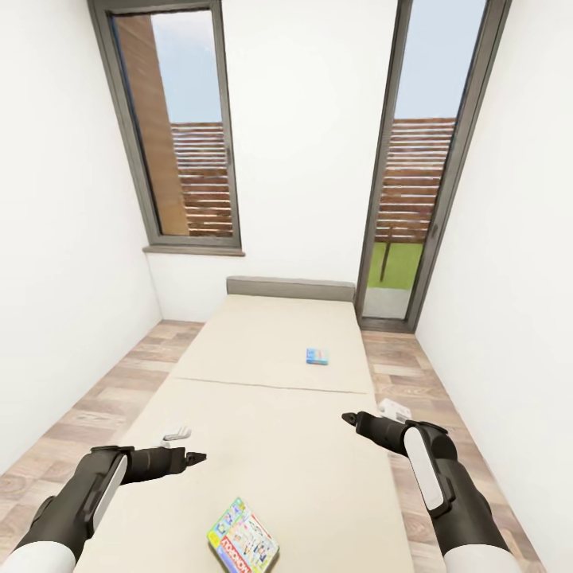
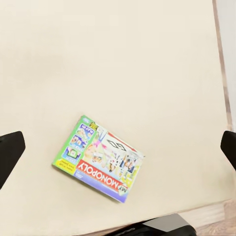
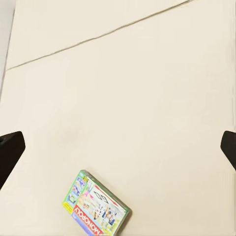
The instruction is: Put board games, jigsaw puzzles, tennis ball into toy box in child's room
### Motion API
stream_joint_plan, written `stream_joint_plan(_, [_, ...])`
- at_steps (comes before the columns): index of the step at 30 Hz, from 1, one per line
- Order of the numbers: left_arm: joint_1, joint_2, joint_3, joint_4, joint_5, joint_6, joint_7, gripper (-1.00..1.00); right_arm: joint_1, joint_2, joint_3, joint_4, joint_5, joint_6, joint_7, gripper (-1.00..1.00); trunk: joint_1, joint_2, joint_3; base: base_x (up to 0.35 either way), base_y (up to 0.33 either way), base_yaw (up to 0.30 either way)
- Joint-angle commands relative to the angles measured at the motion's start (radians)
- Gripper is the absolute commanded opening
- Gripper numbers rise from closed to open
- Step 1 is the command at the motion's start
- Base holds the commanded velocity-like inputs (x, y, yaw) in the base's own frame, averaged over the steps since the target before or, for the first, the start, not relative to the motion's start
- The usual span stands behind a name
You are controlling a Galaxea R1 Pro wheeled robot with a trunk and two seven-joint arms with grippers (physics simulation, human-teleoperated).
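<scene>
Lying flat at the near end of the bed (image 1: 263,414), between the left gripper (image 1: 193,457) and right gripper (image 1: 348,417), both wide open and empty: the Monopoly board game (image 1: 243,539), probably light, stiff and smooth, best pinched across its short edges. Farther on, toward the headboard (image 1: 290,287), a smaller blue game box (image 1: 317,356), likely easy to grasp by its sides.

Long cream bed (image 1: 263,414) (mattress in two sections), bearing a Monopoly box (image 1: 243,539) near the foot, small blue box (image 1: 317,356) farther up.
</scene>
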Motion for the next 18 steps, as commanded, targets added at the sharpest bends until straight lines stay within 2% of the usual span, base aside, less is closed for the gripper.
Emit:
stream_joint_plan(1, [-0.001, 0.0, 0.002, -0.001, 0.0, 0.007, -0.004, 1.0, -0.001, 0.001, -0.003, -0.001, 0.002, 0.003, 0.004, 1.0, 0.001, -0.002, -0.001, 0.002, 0.002, -0.167])
stream_joint_plan(6, [-0.001, 0.0, 0.002, -0.001, 0.0, 0.007, -0.004, 1.0, -0.001, 0.001, -0.002, -0.001, 0.002, -0.006, 0.003, 1.0, 0.001, -0.002, 0.001, 0.001, 0.001, -0.078])
stream_joint_plan(18, [-0.001, 0.0, 0.003, -0.001, 0.0, 0.007, -0.005, 1.0, -0.001, 0.001, -0.002, -0.001, 0.002, -0.008, 0.004, 1.0, 0.001, -0.002, 0.001, 0.0, 0.0, -0.007])
